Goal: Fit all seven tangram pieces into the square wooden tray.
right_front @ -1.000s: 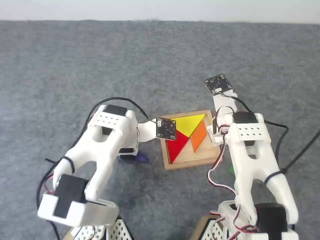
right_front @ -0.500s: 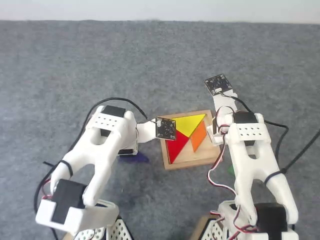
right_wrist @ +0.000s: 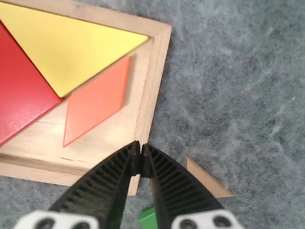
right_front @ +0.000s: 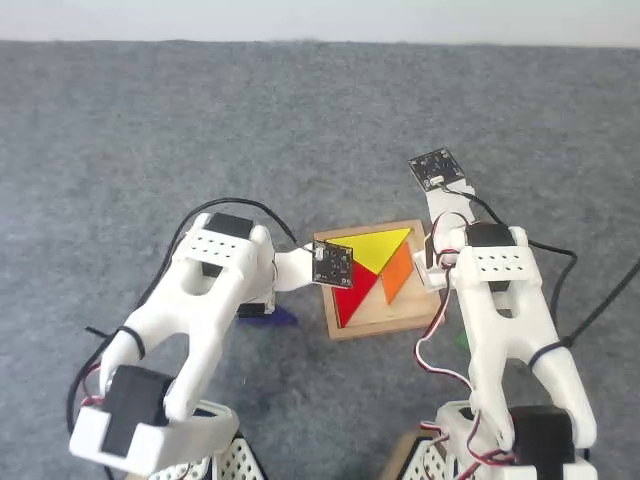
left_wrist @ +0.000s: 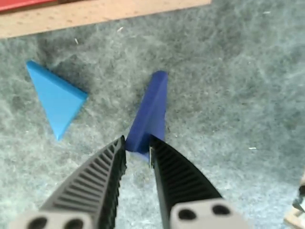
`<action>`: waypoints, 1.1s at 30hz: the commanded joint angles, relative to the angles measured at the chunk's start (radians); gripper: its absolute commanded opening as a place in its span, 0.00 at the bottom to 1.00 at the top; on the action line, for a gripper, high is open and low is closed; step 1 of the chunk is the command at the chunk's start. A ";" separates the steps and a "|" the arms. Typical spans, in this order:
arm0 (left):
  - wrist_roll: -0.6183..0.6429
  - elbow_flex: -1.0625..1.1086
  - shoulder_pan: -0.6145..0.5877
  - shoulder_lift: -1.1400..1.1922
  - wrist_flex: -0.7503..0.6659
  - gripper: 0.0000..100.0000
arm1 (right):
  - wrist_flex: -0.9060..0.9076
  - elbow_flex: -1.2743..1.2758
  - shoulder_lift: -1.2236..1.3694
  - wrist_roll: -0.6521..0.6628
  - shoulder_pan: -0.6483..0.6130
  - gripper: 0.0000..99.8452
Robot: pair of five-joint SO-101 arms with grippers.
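Three pieces in, four waiting outside the tray.
My left gripper (left_wrist: 138, 145) is pinching the dark blue piece (left_wrist: 151, 112), the light blue triangle (left_wrist: 56, 101) lying near. My right gripper (right_wrist: 139, 156) is hanging closed and empty over the tray (right_wrist: 155, 81) rim, the tan piece (right_wrist: 209, 183) and green piece (right_wrist: 151, 219) just beside. Beyond, the red triangle (right_wrist: 19, 95), yellow triangle (right_wrist: 66, 47) and orange parallelogram (right_wrist: 97, 100) are sitting seated.
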 commanded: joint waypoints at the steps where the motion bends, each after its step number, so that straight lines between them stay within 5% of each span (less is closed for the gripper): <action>1: -0.008 0.097 0.026 0.023 0.025 0.03 | -0.005 -0.005 -0.058 0.017 0.015 0.01; 26: 0.126 0.008 0.026 0.020 0.117 0.01 | -0.004 -0.005 -0.058 0.017 0.016 0.01; 33: 0.034 -0.061 0.066 -0.230 0.166 0.01 | 0.001 -0.023 -0.062 0.015 0.070 0.01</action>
